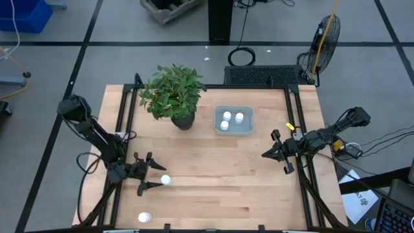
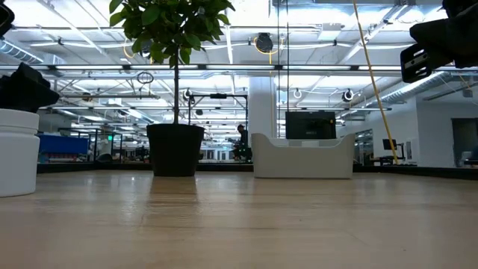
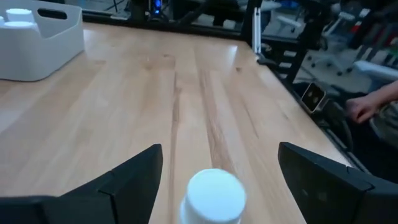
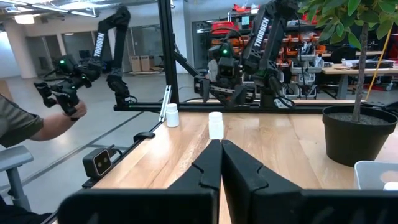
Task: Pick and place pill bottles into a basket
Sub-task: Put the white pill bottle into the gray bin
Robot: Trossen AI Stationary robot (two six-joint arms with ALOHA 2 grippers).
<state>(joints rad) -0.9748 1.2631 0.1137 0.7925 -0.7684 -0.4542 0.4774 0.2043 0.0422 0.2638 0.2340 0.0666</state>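
A white-capped pill bottle (image 3: pixel 213 198) is standing upright on the table (image 1: pixel 213 175) between the wide-spread fingers of the left end effector (image 1: pixel 151 175), not yet gripped. Another bottle (image 1: pixel 145 217) is waiting near the table's front edge, and three (image 1: pixel 231 120) are sitting inside the basket (image 1: pixel 233 131) beside the potted plant (image 1: pixel 173 94). The pick step appears to be under way; next, the fingers need closing on the bottle. The right end effector (image 1: pixel 283 153) is hanging idle at the right edge, fingers pressed together.
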